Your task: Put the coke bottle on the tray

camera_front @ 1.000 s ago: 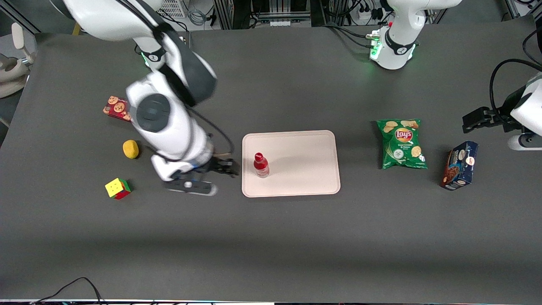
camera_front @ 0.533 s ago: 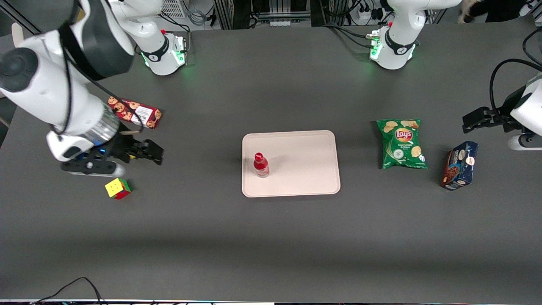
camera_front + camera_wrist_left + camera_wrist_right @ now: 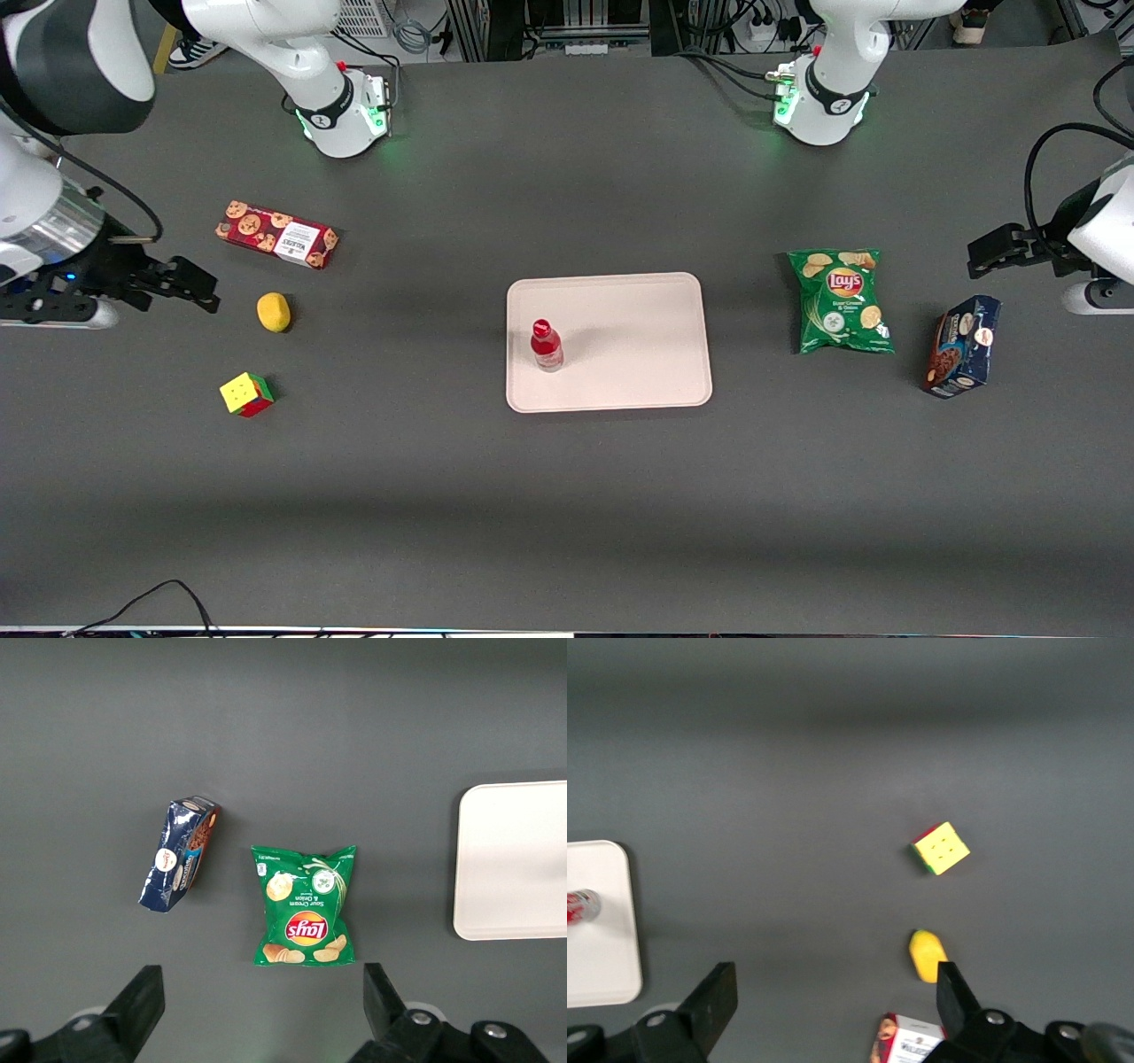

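Note:
The coke bottle point(image 3: 546, 345), with red cap and red label, stands upright on the beige-pink tray point(image 3: 638, 354), near the tray's edge toward the working arm's end. It also shows in the right wrist view point(image 3: 579, 906), on the tray point(image 3: 607, 966). My gripper point(image 3: 197, 290) is open and empty, high above the table at the working arm's end, beside a yellow lemon-like object point(image 3: 274, 312) and well away from the tray. In the right wrist view its fingers point(image 3: 716, 999) stand wide apart with nothing between them.
A red cookie box point(image 3: 276, 235), the yellow object and a Rubik's cube point(image 3: 246, 394) lie near the gripper. A green Lay's bag point(image 3: 840, 301) and a dark blue box point(image 3: 961, 346) lie toward the parked arm's end.
My gripper has drawn away from the tray's edge toward the working arm's end of the table, rising. The bottle stays standing on the tray.

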`<state>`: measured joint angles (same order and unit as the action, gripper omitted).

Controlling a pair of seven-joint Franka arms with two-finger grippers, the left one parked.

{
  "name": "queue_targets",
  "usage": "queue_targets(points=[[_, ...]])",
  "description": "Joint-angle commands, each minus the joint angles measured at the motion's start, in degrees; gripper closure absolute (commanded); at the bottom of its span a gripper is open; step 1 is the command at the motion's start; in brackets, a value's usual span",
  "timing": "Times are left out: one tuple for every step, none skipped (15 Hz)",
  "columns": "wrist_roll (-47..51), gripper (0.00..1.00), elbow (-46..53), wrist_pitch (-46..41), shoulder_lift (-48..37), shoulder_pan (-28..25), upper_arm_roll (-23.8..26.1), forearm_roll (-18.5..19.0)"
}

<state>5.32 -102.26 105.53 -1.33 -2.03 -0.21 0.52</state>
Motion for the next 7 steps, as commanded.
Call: queue_targets(points=[[-3.0,0.00,-0.3,-0.1,-1.0,-0.2,-1.0,-1.2],[-3.0,0.00,-0.2,-0.1,-1.0,-0.2,-1.1,-1.2],[-3.0,0.00,-0.2,-0.1,-1.0,-0.2,-1.1,-1.2],[-3.0,0.00,-0.2,-0.2,-0.9,-0.2,-1.1,-1.2],[-3.0,0.00,-0.1,-0.6,-0.9,-0.2,-1.1,-1.2],[-3.0,0.00,0.1,-1.0,-1.0,-0.2,-1.1,-1.2],[-3.0,0.00,0.7,-2.0,-1.0,-0.3,-1.1,-1.2]])
